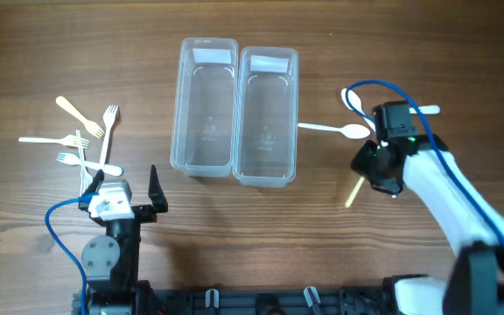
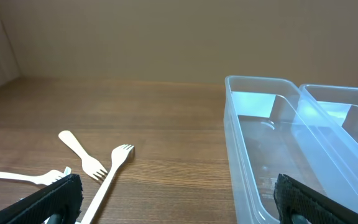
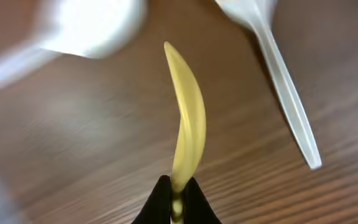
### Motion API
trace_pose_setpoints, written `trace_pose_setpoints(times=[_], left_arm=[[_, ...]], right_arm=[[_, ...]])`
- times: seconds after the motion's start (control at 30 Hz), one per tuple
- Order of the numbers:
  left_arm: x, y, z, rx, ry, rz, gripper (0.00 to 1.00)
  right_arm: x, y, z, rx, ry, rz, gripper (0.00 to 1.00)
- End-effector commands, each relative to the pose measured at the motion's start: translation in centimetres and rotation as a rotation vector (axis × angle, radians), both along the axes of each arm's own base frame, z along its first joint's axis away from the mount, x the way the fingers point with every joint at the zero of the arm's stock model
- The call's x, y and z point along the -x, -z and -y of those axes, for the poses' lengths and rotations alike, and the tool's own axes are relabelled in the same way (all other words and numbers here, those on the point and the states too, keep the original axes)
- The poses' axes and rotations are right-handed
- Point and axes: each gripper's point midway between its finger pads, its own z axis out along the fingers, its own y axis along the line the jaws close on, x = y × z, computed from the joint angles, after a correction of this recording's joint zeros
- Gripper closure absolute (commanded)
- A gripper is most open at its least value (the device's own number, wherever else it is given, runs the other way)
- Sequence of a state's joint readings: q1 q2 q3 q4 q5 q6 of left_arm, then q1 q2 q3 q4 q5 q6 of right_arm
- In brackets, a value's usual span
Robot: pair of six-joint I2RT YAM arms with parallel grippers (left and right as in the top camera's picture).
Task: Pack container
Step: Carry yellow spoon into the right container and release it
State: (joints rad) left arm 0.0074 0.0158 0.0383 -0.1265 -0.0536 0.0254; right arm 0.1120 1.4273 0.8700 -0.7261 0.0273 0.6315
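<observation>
**Counter** (image 1: pixel 322 249): wood-grain, and it carries everything here.

**Tubs:** two clear tubs stand at mid-counter with their long sides touching. They sit between my arms, presumably so either arm can reach one. The left tub (image 1: pixel 206 131) and right tub (image 1: pixel 267 140) both hold nothing, so I judge the packing barely begun.

**Left gripper** (image 1: pixel 121 188): spread wide and empty, low near my base. It faces the open counter beside the left tub, with the forks (image 1: pixel 107 140) ahead on its left. I read this as a waiting pose.

**Right gripper** (image 1: pixel 376 171): closed narrow on a tan utensil (image 3: pixel 188 118). It pinches the middle so the bowl end juts forward, free for placing. It hangs right of the right tub, well outside it.

**Forks:** a loose heap, white and tan, lying left of the tubs.

**White spoons** (image 1: pixel 335 129): they lie on the counter beside my right gripper, and one handle points at the right tub.

**Tan utensil:** I see it edge-on and can tell from its curved bowl that it is a spoon. It appears lifted off the counter.
</observation>
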Motion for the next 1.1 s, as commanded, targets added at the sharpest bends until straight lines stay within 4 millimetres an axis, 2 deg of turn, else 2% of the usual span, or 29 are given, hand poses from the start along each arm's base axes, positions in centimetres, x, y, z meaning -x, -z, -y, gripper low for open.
trace_pose_setpoints(times=[0.0, 0.03, 0.07, 0.13, 0.2, 0.23, 0.27, 0.37, 0.47, 0.5, 0.57, 0.6, 0.63, 0.67, 0.7, 0.73, 0.77, 0.8, 0.83, 0.9, 0.97, 1.0, 1.07], left_arm=[[0.0, 0.2, 0.3, -0.015, 0.019, 0.000, 0.00], [0.0, 0.2, 0.3, -0.015, 0.019, 0.000, 0.00], [0.0, 0.2, 0.3, -0.015, 0.019, 0.000, 0.00], [0.0, 0.2, 0.3, -0.015, 0.019, 0.000, 0.00], [0.0, 0.2, 0.3, -0.015, 0.019, 0.000, 0.00], [0.0, 0.2, 0.3, -0.015, 0.019, 0.000, 0.00], [0.0, 0.2, 0.3, -0.015, 0.019, 0.000, 0.00], [0.0, 0.2, 0.3, -0.015, 0.019, 0.000, 0.00], [0.0, 0.2, 0.3, -0.015, 0.019, 0.000, 0.00], [0.0, 0.2, 0.3, -0.015, 0.019, 0.000, 0.00], [0.0, 0.2, 0.3, -0.015, 0.019, 0.000, 0.00], [0.0, 0.2, 0.3, -0.015, 0.019, 0.000, 0.00], [0.0, 0.2, 0.3, -0.015, 0.019, 0.000, 0.00], [0.0, 0.2, 0.3, -0.015, 0.019, 0.000, 0.00], [0.0, 0.2, 0.3, -0.015, 0.019, 0.000, 0.00], [0.0, 0.2, 0.3, -0.015, 0.019, 0.000, 0.00], [0.0, 0.2, 0.3, -0.015, 0.019, 0.000, 0.00], [0.0, 0.2, 0.3, -0.015, 0.019, 0.000, 0.00], [0.0, 0.2, 0.3, -0.015, 0.019, 0.000, 0.00], [0.0, 0.2, 0.3, -0.015, 0.019, 0.000, 0.00], [0.0, 0.2, 0.3, -0.015, 0.019, 0.000, 0.00], [0.0, 0.2, 0.3, -0.015, 0.019, 0.000, 0.00], [0.0, 0.2, 0.3, -0.015, 0.019, 0.000, 0.00]], right_arm=[[-2.2, -11.9, -4.4, 0.013, -0.298, 0.397, 0.96], [-2.0, -14.7, -6.1, 0.011, -0.391, 0.500, 0.96], [-1.1, -17.8, -9.2, -0.004, -0.573, 0.637, 0.96], [0.6, -20.7, -13.6, -0.008, -0.806, 0.779, 0.96], [0.6, -19.7, -15.7, -0.016, -0.877, 0.764, 0.95], [0.1, -18.5, -16.5, -0.028, -0.877, 0.729, 0.96], [-0.7, -17.3, -17.1, -0.042, -0.861, 0.696, 0.96], [-4.3, -12.0, -19.3, -0.070, -0.814, 0.598, 0.96], [-6.5, -8.7, -20.7, -0.115, -0.738, 0.560, 0.96], [-7.1, -7.8, -21.1, -0.144, -0.694, 0.550, 0.96], [-7.8, -7.4, -21.6, -0.176, -0.651, 0.553, 0.94], [-8.1, -7.8, -21.7, -0.185, -0.646, 0.573, 0.86], [-8.1, -8.5, -21.9, -0.193, -0.650, 0.589, 0.64], [-8.3, -9.7, -22.0, -0.198, -0.651, 0.616, 0.51], [-8.4, -10.7, -22.1, -0.201, -0.652, 0.639, 0.46], [-8.4, -12.8, -22.1, -0.210, -0.651, 0.687, 0.36], [-8.3, -16.3, -21.8, -0.224, -0.642, 0.767, 0.31], [-8.0, -19.4, -21.1, -0.223, -0.623, 0.835, 0.31], [-7.7, -21.1, -20.6, -0.213, -0.607, 0.871, 0.31], [-5.3, -27.9, -16.9, -0.106, -0.573, 1.016, 0.31], [-3.1, -30.5, -12.1, 0.036, -0.453, 1.048, 0.27], [-2.1, -31.1, -9.3, 0.085, -0.340, 1.045, 0.27], [1.3, -31.2, -2.2, 0.169, -0.002, 1.010, 0.25]])
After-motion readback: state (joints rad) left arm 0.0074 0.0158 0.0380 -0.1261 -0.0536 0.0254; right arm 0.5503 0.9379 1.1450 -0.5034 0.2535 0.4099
